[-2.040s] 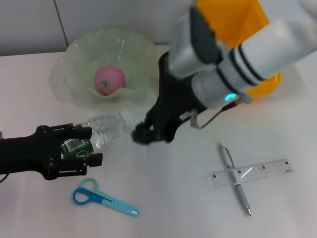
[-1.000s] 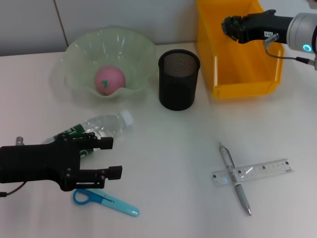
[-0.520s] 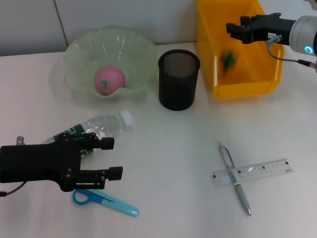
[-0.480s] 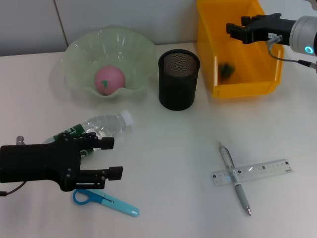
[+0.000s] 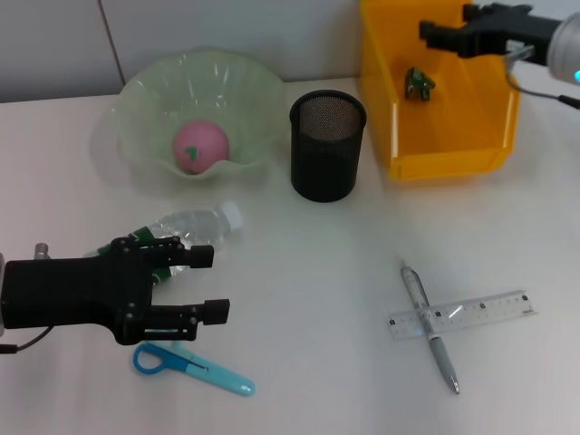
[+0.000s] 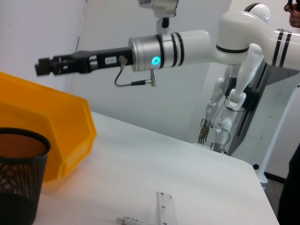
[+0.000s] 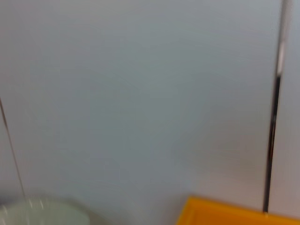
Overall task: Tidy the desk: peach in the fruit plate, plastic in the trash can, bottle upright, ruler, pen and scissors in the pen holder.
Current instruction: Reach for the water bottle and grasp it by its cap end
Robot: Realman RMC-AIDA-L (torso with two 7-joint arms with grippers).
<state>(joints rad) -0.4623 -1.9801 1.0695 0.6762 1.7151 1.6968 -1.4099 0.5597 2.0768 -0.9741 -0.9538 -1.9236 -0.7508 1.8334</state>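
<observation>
A crumpled dark-green plastic scrap (image 5: 418, 82) lies inside the smooth yellow trash can (image 5: 444, 149) at the worktop's far right corner, the right pincer (image 5: 433, 33) spread above it, while the left pincer (image 5: 207, 283) gapes beside the lying clear bottle (image 5: 195, 227).
</observation>
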